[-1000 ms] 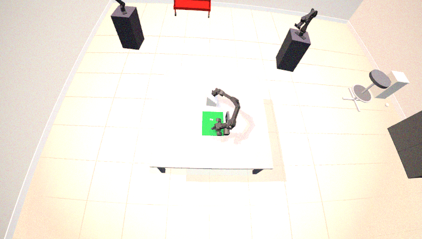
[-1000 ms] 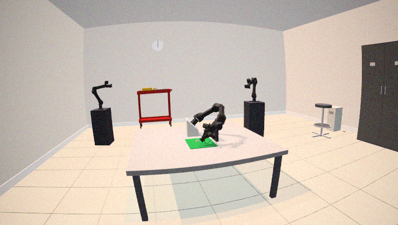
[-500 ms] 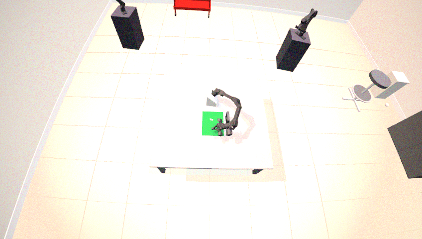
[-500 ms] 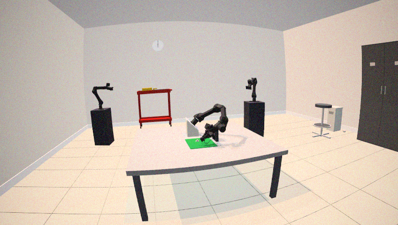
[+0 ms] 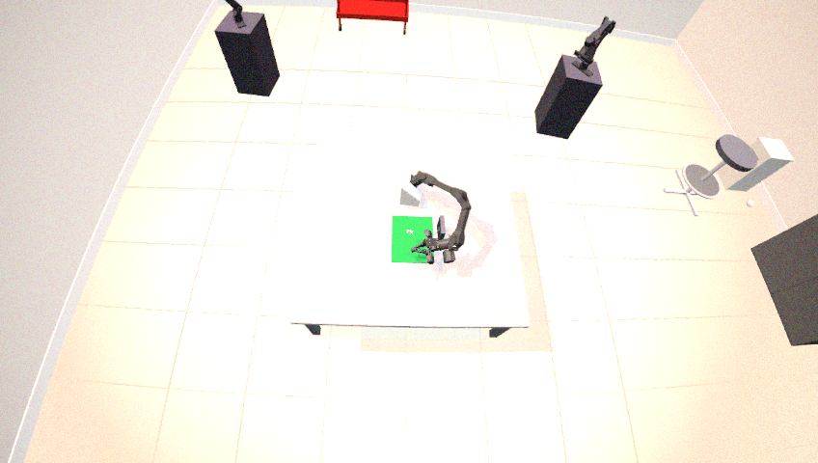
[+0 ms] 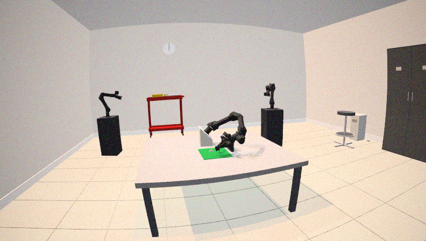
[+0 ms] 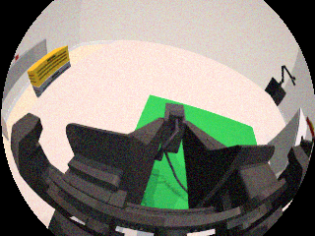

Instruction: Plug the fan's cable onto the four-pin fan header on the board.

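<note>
One yellow label (image 7: 49, 66), writing too blurred to read.

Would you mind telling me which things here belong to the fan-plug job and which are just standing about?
Part of the job:
- gripper, shut on the plug
- cable
- green board
- header

Standing about:
- red cart
- stool
- wall clock
- dark cabinet

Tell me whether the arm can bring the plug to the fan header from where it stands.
Probably yes: the tool, shut on the plug, hangs over the green board, and nothing stands between it and the white header.
</note>
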